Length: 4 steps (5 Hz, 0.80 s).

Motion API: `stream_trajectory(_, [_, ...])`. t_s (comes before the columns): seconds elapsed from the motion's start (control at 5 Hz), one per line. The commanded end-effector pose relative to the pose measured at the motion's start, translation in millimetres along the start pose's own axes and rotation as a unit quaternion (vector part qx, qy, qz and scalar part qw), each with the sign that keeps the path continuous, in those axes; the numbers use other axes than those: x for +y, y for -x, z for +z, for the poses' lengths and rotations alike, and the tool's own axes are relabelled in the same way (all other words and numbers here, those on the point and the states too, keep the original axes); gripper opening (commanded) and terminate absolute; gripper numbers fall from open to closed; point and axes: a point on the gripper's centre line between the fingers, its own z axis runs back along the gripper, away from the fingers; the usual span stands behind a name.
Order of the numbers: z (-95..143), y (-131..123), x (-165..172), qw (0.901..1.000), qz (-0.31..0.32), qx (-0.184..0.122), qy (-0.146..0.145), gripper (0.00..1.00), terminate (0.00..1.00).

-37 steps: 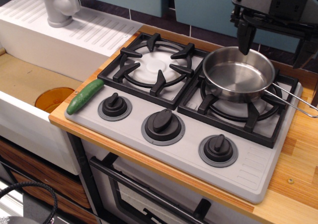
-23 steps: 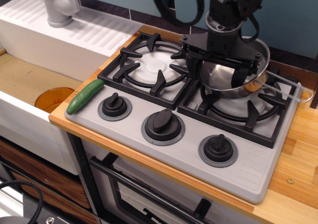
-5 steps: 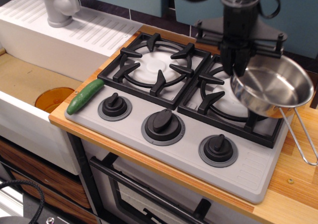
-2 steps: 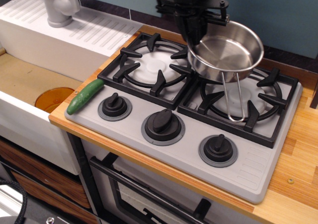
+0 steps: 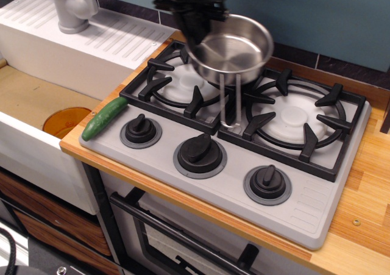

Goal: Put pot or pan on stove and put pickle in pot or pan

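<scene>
My black gripper (image 5: 196,34) is shut on the left rim of the shiny steel pan (image 5: 234,50) and holds it in the air over the gap between the two burners. The pan's wire handle (image 5: 230,101) hangs down towards the front. The grey stove (image 5: 207,186) has a left burner (image 5: 183,83) and a right burner (image 5: 295,116), both bare. The dark-green pickle (image 5: 104,118) lies on the stove's front left corner, left of the knobs, far below and left of the gripper.
Three black knobs (image 5: 200,150) line the stove front. A white sink drainer with a grey tap (image 5: 72,7) stands at the back left. An orange disc (image 5: 64,121) lies in the sink basin. Wooden counter (image 5: 365,183) runs along the right.
The gripper lifted the pan off the right burner, swung it out to the right, then carried it left; since 0.4 s ago it moved further left, toward the left burner.
</scene>
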Motion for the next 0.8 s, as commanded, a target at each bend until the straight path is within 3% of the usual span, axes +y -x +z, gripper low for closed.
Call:
stream_trajectory(0.0, [7.3,-15.3,38.8,0.9992,-0.018,-0.035,0.000,0.00,0.00])
stream_trajectory(0.6, [0.2,-0.5,66.2,0.9989,-0.018,-0.042,-0.013,0.00,0.00])
